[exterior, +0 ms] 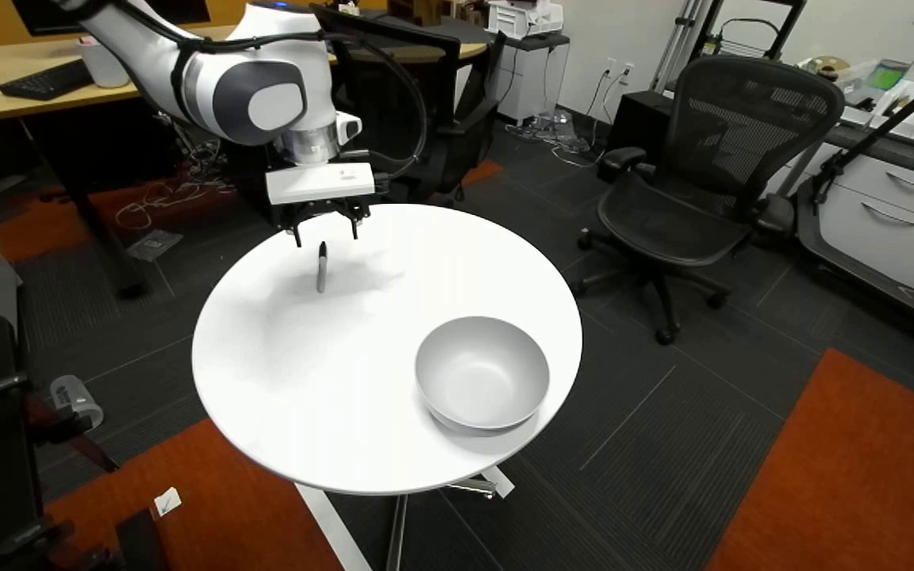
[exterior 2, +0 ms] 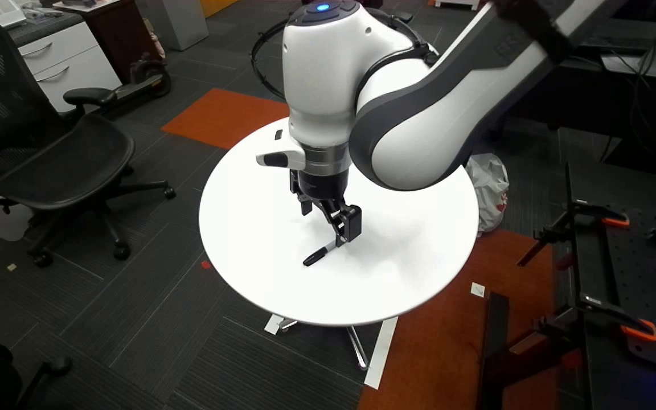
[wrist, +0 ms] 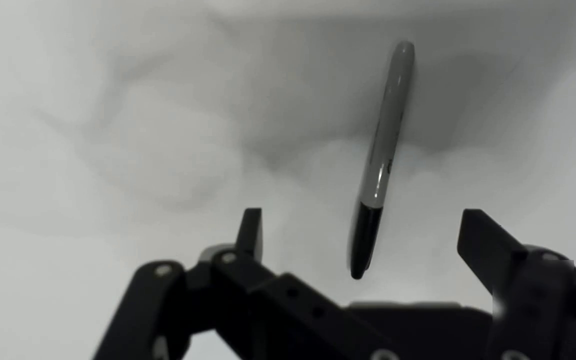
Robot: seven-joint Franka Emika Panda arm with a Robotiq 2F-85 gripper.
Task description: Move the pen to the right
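As I look down through the wrist view, the pen [wrist: 383, 155] lies on the table [exterior: 330, 396] — slim, glossy, grey barrel, black cap. Its long axis runs nearly top to bottom there, leaning right toward the top: grey end up, capped end down, showing between the jaws. My gripper [exterior: 327, 233] hangs above it, jaws parted wide — bowl [exterior: 481, 381] well apart, in an exterior view.

We see the desk [exterior: 306, 396] washed out white in both exterior views; in the dimmer wrist view, soft grey shadows [wrist: 448, 105] flank the pen [wrist: 387, 135].
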